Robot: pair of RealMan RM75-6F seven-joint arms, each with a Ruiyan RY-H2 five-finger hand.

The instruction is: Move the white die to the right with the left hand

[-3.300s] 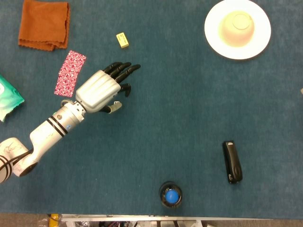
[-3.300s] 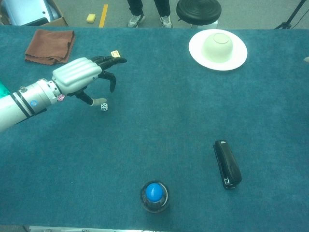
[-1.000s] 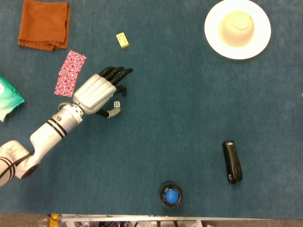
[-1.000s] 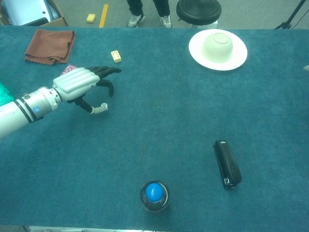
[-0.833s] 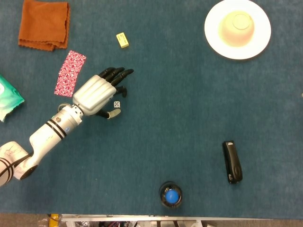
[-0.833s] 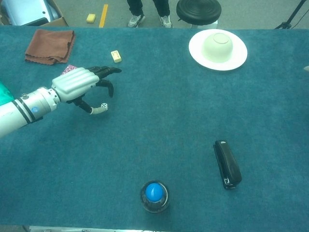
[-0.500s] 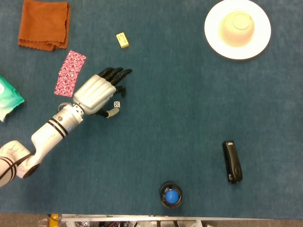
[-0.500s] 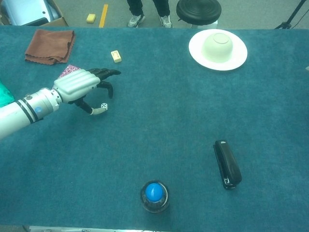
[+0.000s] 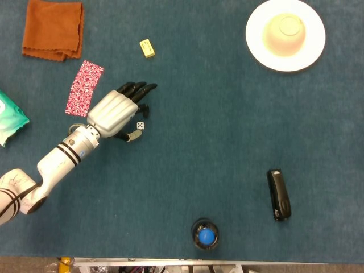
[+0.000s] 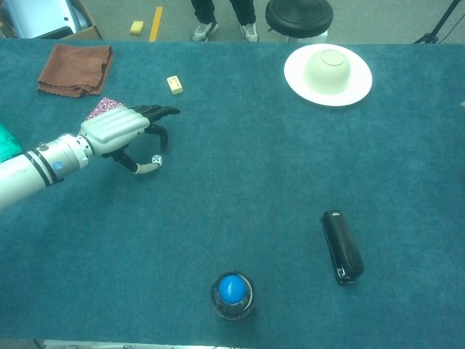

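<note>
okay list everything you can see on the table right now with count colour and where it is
white die: one, white, on the table between the left hand's fingers and thumb
eraser: one, pale yellow, far left of centre
patterned packet: one, red and white, beside the hand
cloth: one, rust brown, far left corner
green pack: one, left edge
plate: one, white, far right
bowl: one, cream, upside down on the plate
stapler: one, black, near right
blue-topped jar: one, near edge
left hand: one, silver and black, over the die
</note>
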